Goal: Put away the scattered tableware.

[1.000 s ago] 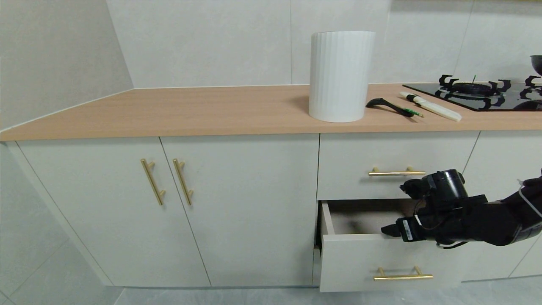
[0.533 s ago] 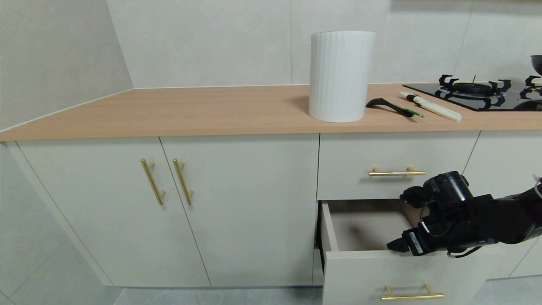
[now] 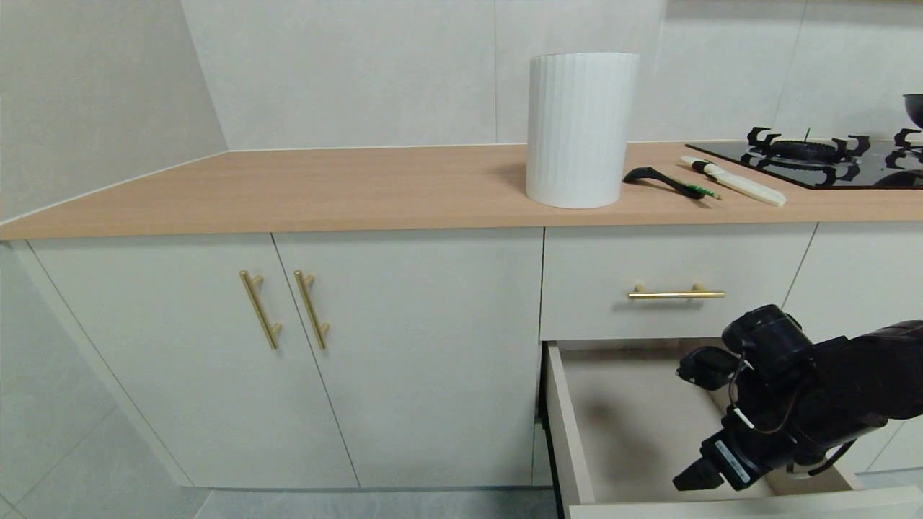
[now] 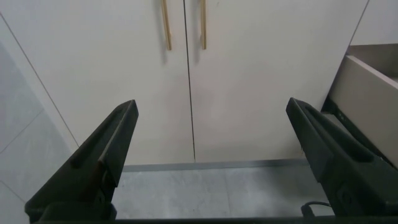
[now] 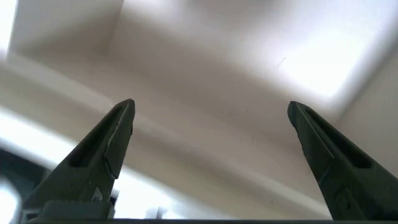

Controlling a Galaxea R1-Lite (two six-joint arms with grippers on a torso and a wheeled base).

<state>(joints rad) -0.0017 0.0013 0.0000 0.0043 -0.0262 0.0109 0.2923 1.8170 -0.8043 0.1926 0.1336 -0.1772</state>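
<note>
Lower drawer (image 3: 567, 425) has slid much farther out with right gripper (image 3: 698, 474), now fingers apart over its inside, left gripper (image 4: 211, 124) apart too, so ladle (image 3: 667, 182) and knife (image 3: 735, 183), near the worktop (image 3: 360, 187) right end, can go in.

ladle (image 3: 663, 180) and knife (image 3: 735, 182) on the counter (image 3: 324, 191) right of the canister (image 3: 580, 130), above the open drawer (image 3: 634, 425)

White ribbed canister (image 3: 581, 130) on the wooden countertop (image 3: 324, 189); gas hob (image 3: 806, 156) farther right.
</note>
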